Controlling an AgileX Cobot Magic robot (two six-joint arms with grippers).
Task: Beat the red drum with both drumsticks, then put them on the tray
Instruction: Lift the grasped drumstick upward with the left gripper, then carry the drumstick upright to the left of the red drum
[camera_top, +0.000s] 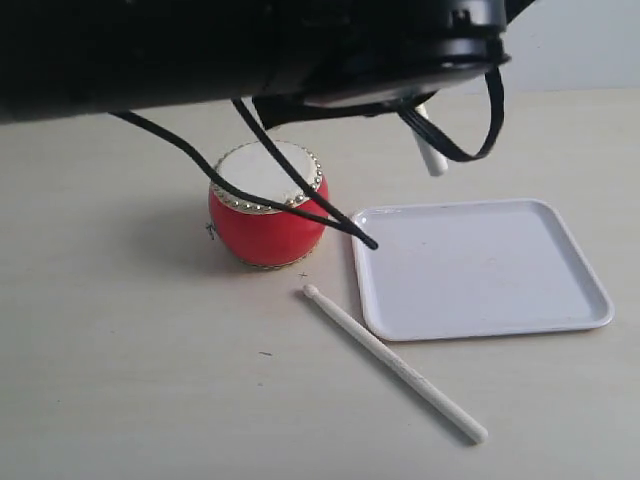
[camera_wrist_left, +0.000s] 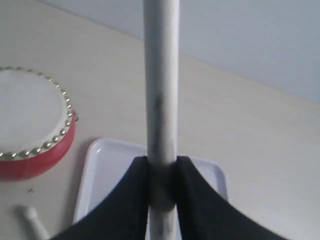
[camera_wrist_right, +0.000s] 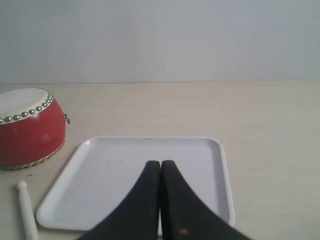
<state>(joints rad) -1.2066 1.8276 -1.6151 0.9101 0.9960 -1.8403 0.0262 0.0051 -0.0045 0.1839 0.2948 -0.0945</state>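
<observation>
The red drum (camera_top: 267, 206) with its cream skin and gold studs stands left of the white tray (camera_top: 480, 268). One drumstick (camera_top: 395, 363) lies on the table in front of them, its tip near the tray's front-left corner. My left gripper (camera_wrist_left: 162, 165) is shut on the other drumstick (camera_wrist_left: 161, 90), held up above the tray (camera_wrist_left: 100, 165); its end (camera_top: 431, 150) shows below the dark arm. My right gripper (camera_wrist_right: 160, 165) is shut and holds nothing, pointing toward the tray (camera_wrist_right: 125, 170) from beside it, with the drum (camera_wrist_right: 30, 130) and the lying drumstick (camera_wrist_right: 26, 210) off to one side.
A black arm with looping cables (camera_top: 300, 60) fills the top of the exterior view and hides the area behind the drum. A pale wall (camera_wrist_right: 160, 40) rises at the table's far edge.
</observation>
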